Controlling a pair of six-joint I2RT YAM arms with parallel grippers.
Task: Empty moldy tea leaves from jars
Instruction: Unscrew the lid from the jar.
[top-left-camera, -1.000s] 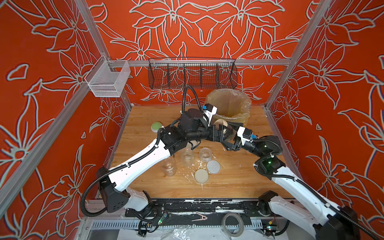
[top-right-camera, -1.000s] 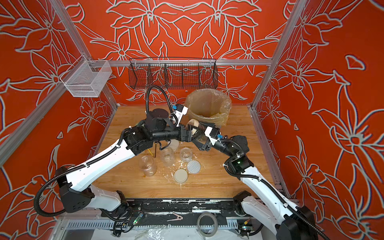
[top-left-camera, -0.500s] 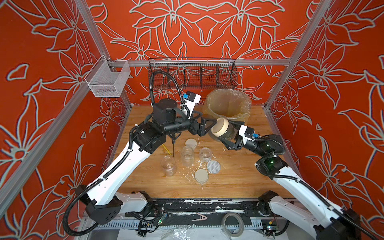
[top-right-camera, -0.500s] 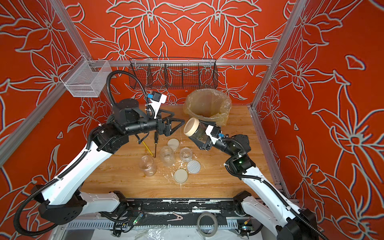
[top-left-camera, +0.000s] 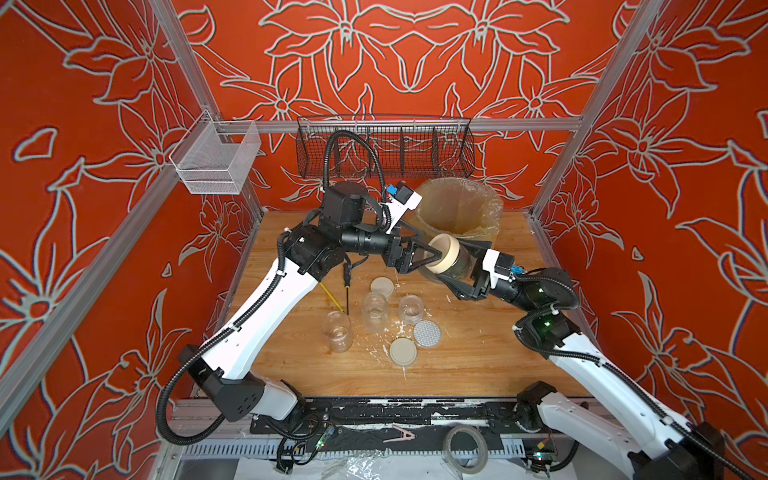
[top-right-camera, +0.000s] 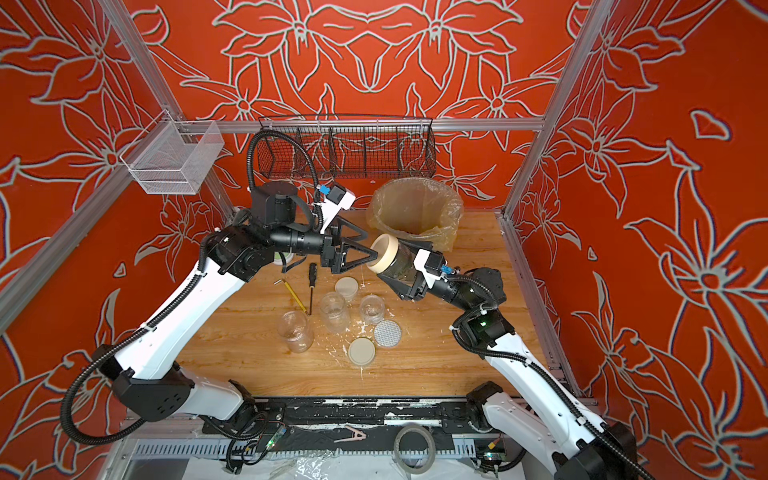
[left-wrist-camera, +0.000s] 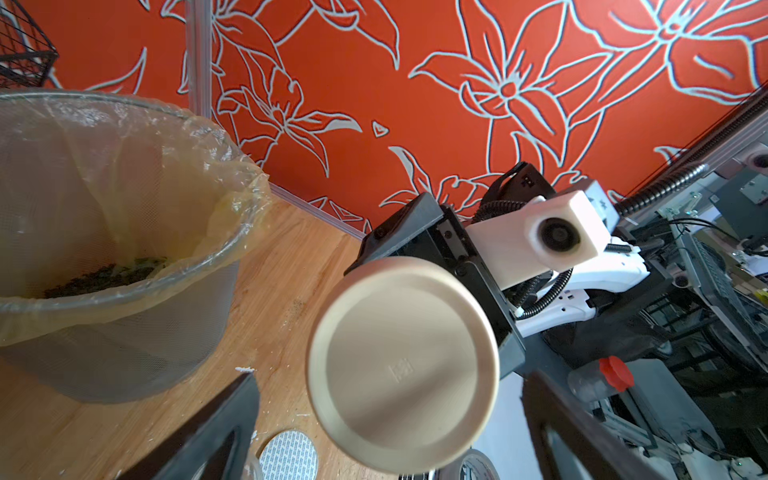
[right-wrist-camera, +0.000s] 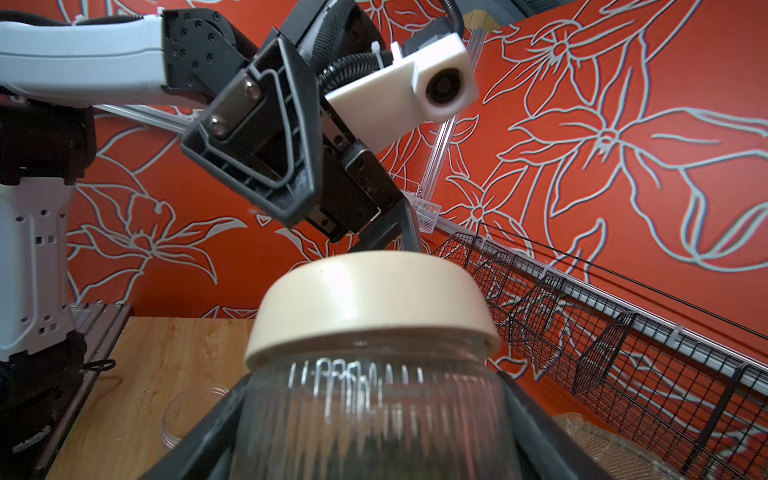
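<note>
My right gripper (top-left-camera: 456, 261) (right-wrist-camera: 374, 424) is shut on a ribbed glass jar (top-left-camera: 460, 259) (top-right-camera: 402, 262) (right-wrist-camera: 374, 407), held on its side above the table in front of the bin. Dark moldy tea leaves (right-wrist-camera: 374, 457) show through the glass. Its cream lid (top-left-camera: 441, 253) (left-wrist-camera: 403, 365) (right-wrist-camera: 370, 307) is on and faces my left gripper (top-left-camera: 434, 249) (top-right-camera: 371, 247) (left-wrist-camera: 392, 419). That gripper is open, one finger on each side of the lid with a gap. Three lidless jars (top-left-camera: 337, 332) (top-left-camera: 374, 311) (top-left-camera: 411, 308) stand on the table and look empty.
The grey bin (top-left-camera: 457, 208) (left-wrist-camera: 124, 340) with its yellowish liner stands at the back right, dark leaves (left-wrist-camera: 104, 274) inside. Loose lids (top-left-camera: 381, 286) (top-left-camera: 403, 351) and a dotted lid (top-left-camera: 427, 332) lie by the jars. A black screwdriver (top-left-camera: 347, 286) and a yellow tool (top-left-camera: 330, 295) lie left of them.
The left arm has risen and swung, and its open gripper has drawn back from the lid of the held jar. The right arm has lifted the jar slightly.
</note>
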